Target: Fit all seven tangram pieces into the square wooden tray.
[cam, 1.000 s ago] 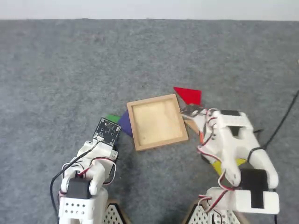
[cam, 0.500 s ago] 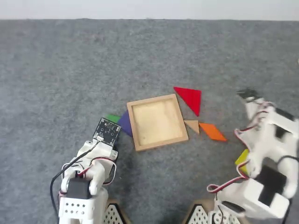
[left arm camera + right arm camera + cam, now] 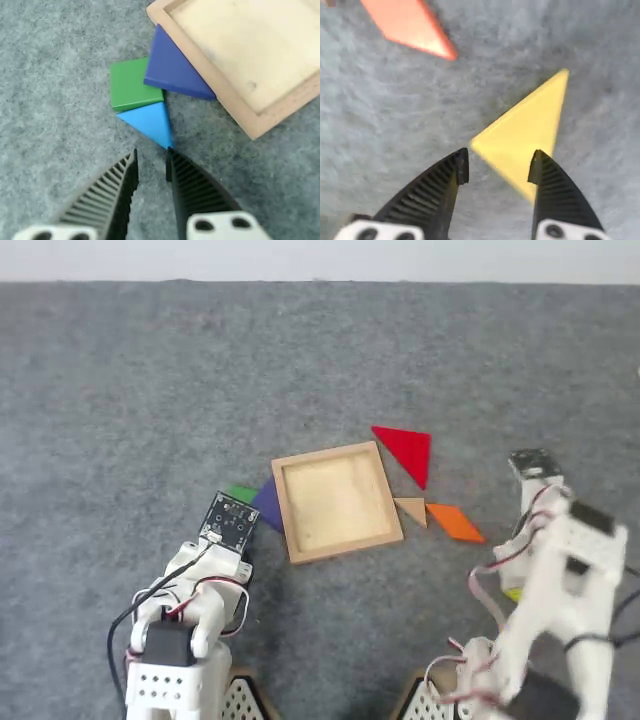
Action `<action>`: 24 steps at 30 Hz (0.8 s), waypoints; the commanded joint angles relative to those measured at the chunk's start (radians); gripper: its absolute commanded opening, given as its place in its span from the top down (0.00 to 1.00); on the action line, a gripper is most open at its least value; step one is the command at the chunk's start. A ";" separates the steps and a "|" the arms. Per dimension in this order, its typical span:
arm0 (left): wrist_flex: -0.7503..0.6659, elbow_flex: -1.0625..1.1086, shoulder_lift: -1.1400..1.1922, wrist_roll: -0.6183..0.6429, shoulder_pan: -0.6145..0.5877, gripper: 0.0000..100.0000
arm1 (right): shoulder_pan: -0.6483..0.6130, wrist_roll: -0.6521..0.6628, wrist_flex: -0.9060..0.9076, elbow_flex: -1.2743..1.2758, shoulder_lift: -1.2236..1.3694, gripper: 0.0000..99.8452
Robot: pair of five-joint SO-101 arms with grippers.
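The square wooden tray (image 3: 335, 500) lies mid-table, its floor bare. Off its right side lie a red triangle (image 3: 405, 450), a small tan triangle (image 3: 410, 508) and an orange parallelogram (image 3: 455, 522). Against its left side sit a dark blue triangle (image 3: 172, 75), a green square (image 3: 131, 85) and a light blue triangle (image 3: 150, 122). My left gripper (image 3: 150, 167) hovers narrowly open just short of the light blue triangle's tip. My right gripper (image 3: 500, 167) is open, with a corner of the yellow triangle (image 3: 530, 130) between its fingers.
Grey carpet (image 3: 200, 370) covers the table, with wide free room behind the tray. The right arm (image 3: 560, 570) stands at the right edge, the left arm (image 3: 190, 610) at the front left. The orange parallelogram (image 3: 407, 25) lies beyond the yellow triangle.
The right arm has swung from the tray's right edge out to the right, uncovering the tan and orange pieces, and now stands over the yellow triangle. The left arm has not moved.
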 commanded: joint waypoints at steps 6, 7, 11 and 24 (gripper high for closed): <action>0.008 -0.010 -0.018 -0.006 -0.002 0.91 | -0.001 -0.158 0.005 0.035 -0.116 0.57; 0.008 -0.010 -0.018 -0.006 -0.002 0.91 | -0.001 -0.137 -0.010 0.035 -0.094 0.58; 0.008 -0.010 -0.018 -0.006 -0.002 0.91 | 0.004 -0.112 -0.117 0.035 0.025 0.62; 0.008 -0.010 -0.018 -0.006 -0.002 0.91 | 0.061 -0.058 -0.272 0.029 0.229 0.73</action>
